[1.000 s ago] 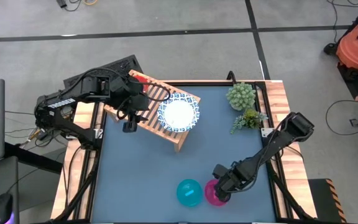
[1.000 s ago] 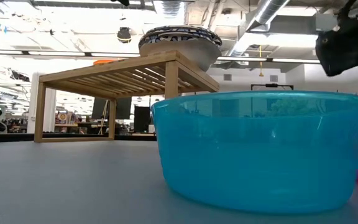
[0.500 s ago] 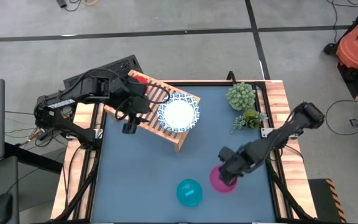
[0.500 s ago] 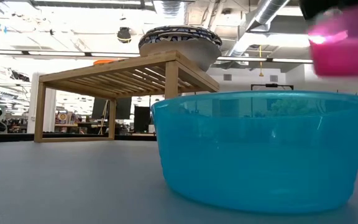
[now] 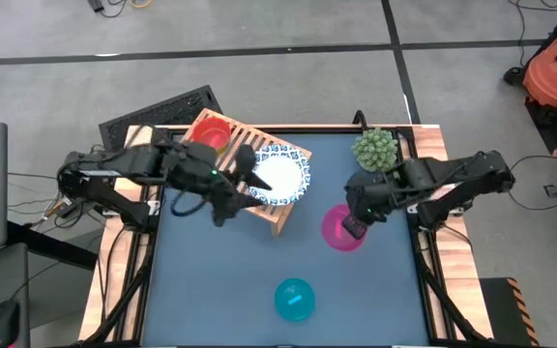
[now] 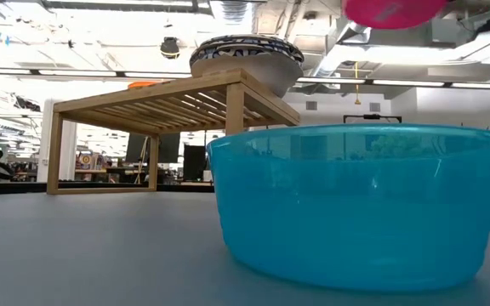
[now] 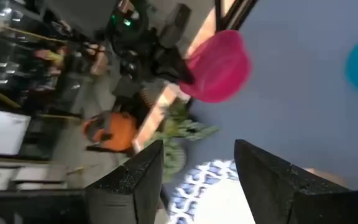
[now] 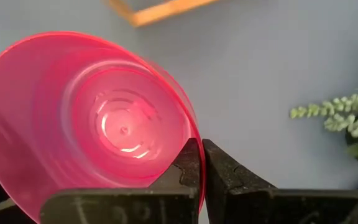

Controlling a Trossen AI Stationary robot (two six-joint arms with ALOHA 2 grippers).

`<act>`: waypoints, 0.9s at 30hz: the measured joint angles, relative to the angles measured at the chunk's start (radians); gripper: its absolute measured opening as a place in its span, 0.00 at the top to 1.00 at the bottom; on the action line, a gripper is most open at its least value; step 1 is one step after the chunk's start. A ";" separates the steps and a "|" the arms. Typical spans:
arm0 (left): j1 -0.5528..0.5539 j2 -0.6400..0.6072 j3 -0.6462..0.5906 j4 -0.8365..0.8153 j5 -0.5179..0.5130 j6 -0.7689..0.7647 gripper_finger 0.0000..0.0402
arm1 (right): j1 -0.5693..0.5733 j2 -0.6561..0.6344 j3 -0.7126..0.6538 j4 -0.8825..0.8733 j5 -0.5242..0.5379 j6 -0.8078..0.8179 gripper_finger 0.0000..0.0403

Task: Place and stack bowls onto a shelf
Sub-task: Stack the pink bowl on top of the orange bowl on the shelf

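Note:
My right gripper (image 5: 356,220) is shut on the magenta bowl (image 5: 339,232), which hangs in the air right of the shelf and shows at the low view's top (image 6: 394,10). The teal bowl (image 5: 295,299) sits on its base near the table's near edge. The wooden slatted shelf (image 5: 232,153) stands far left. It carries a white bowl with a blue rim (image 5: 278,174) and a red bowl (image 5: 211,130). My left gripper (image 5: 243,184) is open at the shelf's near side, just left of the white bowl. My right gripper holds the magenta bowl by its rim (image 8: 194,152), on the side toward the table's right. The wall is pinched with one finger (image 8: 185,165) inside the bowl and the other outside. The fingers come from the table's right. The bowl is lifted clear of the table.
Green bushy plants (image 5: 377,159) stand at the table's far right, close behind my right arm. The blue tabletop (image 5: 220,280) lies between the shelf and the teal bowl. A wooden frame (image 5: 433,174) borders the table.
My right gripper has lifted the magenta bowl off the table beside the teal bowl and carried it up and toward the far edge, nearer the shelf. My left gripper has moved from the shelf's left part toward the right, beside the white bowl, uncovering the red bowl.

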 joint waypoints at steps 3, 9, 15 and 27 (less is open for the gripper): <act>-0.021 0.053 -0.001 0.012 -0.051 0.018 0.55 | -0.038 0.031 0.032 -0.003 0.000 -0.048 0.94; -0.042 0.162 -0.002 0.030 -0.105 0.087 0.55 | -0.088 0.096 0.092 -0.002 -0.001 -0.154 0.94; -0.066 0.231 -0.002 0.034 -0.172 0.182 0.55 | -0.088 0.121 0.160 -0.003 -0.002 -0.209 0.94; -0.099 0.248 0.000 0.202 -0.128 0.366 0.59 | -0.084 0.137 0.172 -0.001 -0.013 -0.222 0.94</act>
